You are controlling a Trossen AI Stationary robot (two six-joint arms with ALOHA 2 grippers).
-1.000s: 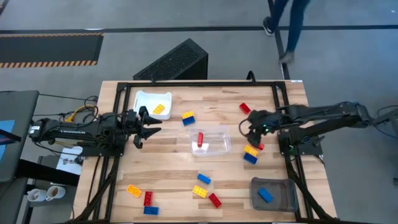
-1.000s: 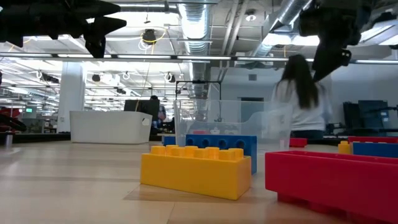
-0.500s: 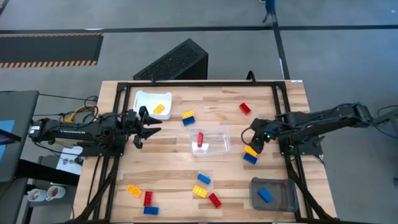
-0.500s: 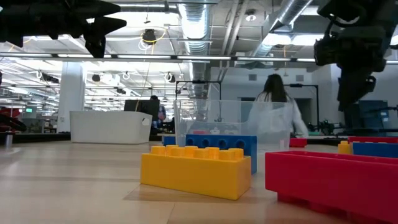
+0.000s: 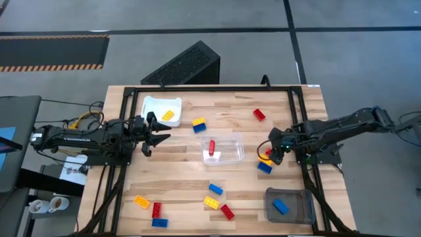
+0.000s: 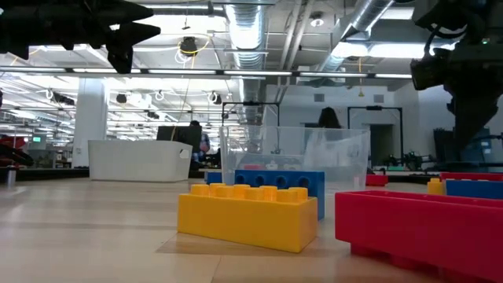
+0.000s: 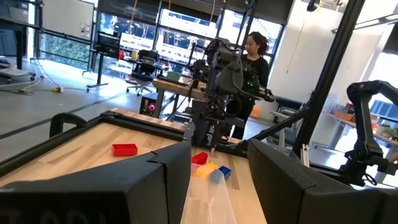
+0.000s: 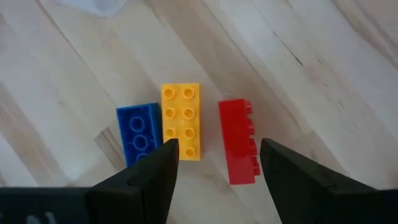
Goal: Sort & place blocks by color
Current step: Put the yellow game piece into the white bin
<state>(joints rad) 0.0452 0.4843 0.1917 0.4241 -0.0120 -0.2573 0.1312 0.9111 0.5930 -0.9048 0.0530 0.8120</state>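
Pale wood table (image 5: pixel 184 191) in a black frame, blocks (image 5: pixel 212 203) scattered across it, one red in the clear tray (image 5: pixel 227 156), one yellow in the white tray (image 5: pixel 152 104), one blue in the grey bin (image 5: pixel 299 212). Right hand (image 8: pixel 214 163) hovers wide over a blue, yellow and red trio; left hand (image 5: pixel 158 133) waits part-open and empty beside the white tray. Behind: grey floor, ceiling ducts, a person at benches, no legible writing.

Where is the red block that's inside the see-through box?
The red block sits in the clear box at the middle of the table in the high view, toward the box's left end, between the left gripper and the right gripper.
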